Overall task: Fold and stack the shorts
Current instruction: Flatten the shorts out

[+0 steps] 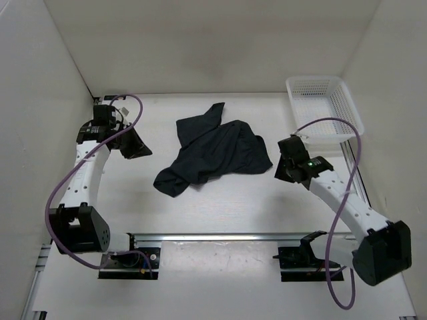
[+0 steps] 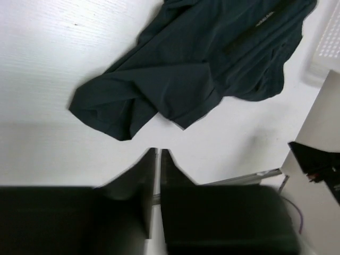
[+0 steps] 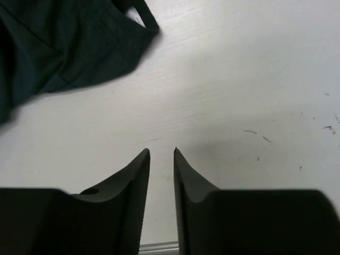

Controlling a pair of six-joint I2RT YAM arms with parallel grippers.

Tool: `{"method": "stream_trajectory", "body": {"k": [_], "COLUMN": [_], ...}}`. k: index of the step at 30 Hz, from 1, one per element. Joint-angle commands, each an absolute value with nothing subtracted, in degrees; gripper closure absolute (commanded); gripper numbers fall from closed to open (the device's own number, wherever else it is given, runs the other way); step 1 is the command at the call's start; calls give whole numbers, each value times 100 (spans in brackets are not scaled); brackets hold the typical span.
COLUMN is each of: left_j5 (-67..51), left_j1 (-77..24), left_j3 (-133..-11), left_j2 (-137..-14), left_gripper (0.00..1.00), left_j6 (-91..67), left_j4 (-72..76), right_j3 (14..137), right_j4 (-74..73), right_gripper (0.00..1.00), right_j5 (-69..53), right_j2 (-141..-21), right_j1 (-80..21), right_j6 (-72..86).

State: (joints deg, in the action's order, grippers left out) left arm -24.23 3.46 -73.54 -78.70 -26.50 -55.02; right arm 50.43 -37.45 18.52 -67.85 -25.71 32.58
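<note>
The dark navy shorts (image 1: 213,150) lie crumpled and spread out in the middle of the white table, one leg reaching toward the back. They also show in the left wrist view (image 2: 196,64) and at the top left of the right wrist view (image 3: 58,48). My left gripper (image 1: 141,149) hovers left of the shorts, clear of them; its jaws (image 2: 159,151) are shut and empty. My right gripper (image 1: 281,165) sits just right of the shorts, not touching; its jaws (image 3: 162,151) stand a narrow gap apart over bare table and hold nothing.
A white plastic basket (image 1: 325,107) stands at the back right corner and also shows in the left wrist view (image 2: 329,37). White walls enclose the table on three sides. An aluminium rail (image 1: 220,235) runs along the near edge between the arm bases.
</note>
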Motion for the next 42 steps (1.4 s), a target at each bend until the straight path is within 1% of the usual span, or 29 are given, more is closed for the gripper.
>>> {"method": "stream_trajectory", "body": {"k": [1, 3, 6, 7, 8, 9, 10, 11, 12, 13, 14, 15, 17, 19, 23, 26, 27, 29, 30, 31, 33, 34, 35, 36, 38, 39, 40, 41, 42], "left_j5": [-2329, -2329, -2128, -2066, -1987, -1986, -1917, -1786, -1706, -1635, -1583, -1582, -1512, -1450, -1126, -1063, -1003, -1072, -1124, -1125, -1178, -1178, -1178, -1178, -1125, -1125, -1073, -1020, -1020], "left_j1": [124, -121, -535, -858, -1035, -1376, -1554, -1730, -1897, -2194, -2319, -2433, -2662, -2794, -2795, -2795, -2795, -2795, -2795, -2795, -2795, -2795, -2795, -2795, -2795, -2795, -2795, -2795, -2795], "left_j3": [-7699, -7770, -7831, -7831, -7831, -7831, -7831, -7831, -7744, -7621, -7551, -7489, -7322, -7252, -7198, -7250, -7251, -7321, -7382, -7383, -7383, -7331, -7330, -7269, -7216, -7216, -7216, -7216, -7277], "left_j2": [-7558, -7760, -8128, -8243, -8349, -8576, -8674, -8753, -8824, -8903, -8903, -8956, -9018, -9219, -9500, -9816, -9904, -10098, -10099, -10151, -10151, -10082, -10020, -10020, -10020, -10150, -10204, -10204, -10291], "left_gripper": [90, 90, 90, 87, 79, 67, 50, 26, 17, 11, 9, 7, 7, 11, 27, 31, 37, 41, 48, 50, 47, 30, 22, 18, 17, 21, 28, 39, 52], "left_j6": [-2487, -2487, -2540, -2592, -2593, -2645, -2646, -2646, -2715, -2785, -2786, -2838, -2908, -2909, -2909, -2909, -2909, -2848, -2848, -2848, -2795, -2795, -2795, -2795, -2795, -2795, -2795, -2795, -2795], "left_j4": [-5361, -5361, -5361, -5361, -5361, -5361, -5361, -5361, -5300, -5222, -5169, -5107, -4905, -4843, -4641, -4579, -4579, -4579, -4579, -4579, -4579, -4579, -4579, -4579, -4579, -4579, -4579, -4579, -4579], "right_j3": [5387, 5562, 6168, 6544, 6704, 6889, 7073, 7415, 7601, 7777, 8144, 8356, 8961, 9350, 10150, 10721, 11001, 11249, 11407, 11495, 11697, 11898, 11996, 12075, 12330, 12392, 12393, 12445, 12445], "right_j4": [-3480, -3480, -3549, -3673, -3735, -3875, -3937, -3937, -3990, -3990, -3990, -3990, -4043, -4043, -4043, -4043, -4043, -4113, -4113, -4113, -4113, -4113, -4113, -4113, -4183, -4236, -4236, -4236, -4236], "right_gripper": [76, 84, 90, 92, 92, 89, 84, 70, 62, 49, 22, 20, 15, 15, 23, 23, 23, 23, 23, 23, 25, 27, 29, 32, 48, 59, 72, 91, 98], "right_j5": [2355, 2286, 1986, 1986, 1804, 1619, 1400, 971, 706, 486, 292, -84, -324, -526, -1300, -1502, -1581, -1521, -1468, -1468, -1468, -1468, -1468, -1468, -1468, -1468, -1468, -1468, -1468], "right_j2": [-6153, -6326, -6992, -7196, -7564, -7767, -7952, -8320, -8506, -8673, -9040, -9244, -9857, -10455, -11398, -12022, -12180, -12567, -12655, -12839, -13112, -13192, -13271, -13428, -13587, -13640, -13693, -13693, -13580], "right_j1": [-2566, -2566, -2514, -2453, -2452, -2365, -2277, -2276, -2207, -2154, -2153, -2101, -2101, -2030, -1890, -1942, -1942, -1942, -1942, -1942, -1942, -1942, -1995, -1995, -1995, -1995, -1995, -1995, -1995], "right_j6": [3630, 3446, 3015, 3015, 3015, 2936, 2936, 2875, 2804, 2804, 2804, 2804, 2804, 2874, 3155, 3322, 3409, 3498, 3568, 3568, 3630, 3630, 3630, 3682, 3683, 3735, 3735, 3735, 3735]}}
